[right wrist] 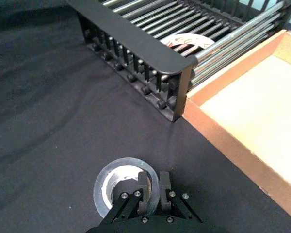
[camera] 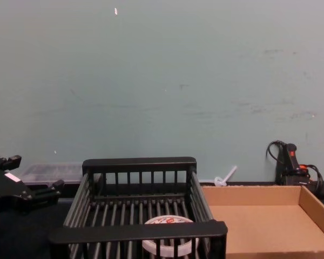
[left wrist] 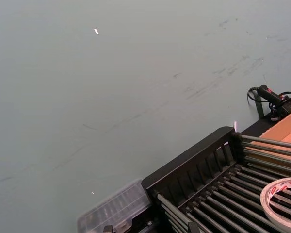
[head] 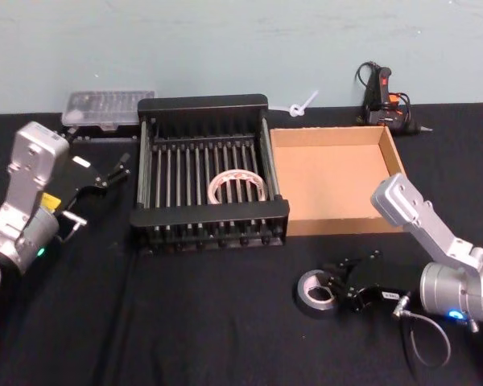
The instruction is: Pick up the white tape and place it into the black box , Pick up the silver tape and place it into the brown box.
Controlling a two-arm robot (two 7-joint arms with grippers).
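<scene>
Down low, right pincer (right wrist: 153, 187) pinching dull silver tape (right wrist: 117, 182) wall.

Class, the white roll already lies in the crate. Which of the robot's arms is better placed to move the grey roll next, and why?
Right. The right gripper is shut on the silver tape's wall, near the brown box. The left gripper sits left of the black box.

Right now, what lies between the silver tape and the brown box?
In the head view, only bare black tablecloth separates the silver tape from the brown box; the right gripper grips the roll.

Silver arms, black end effector (head: 348, 277), looping grey cable.
</scene>
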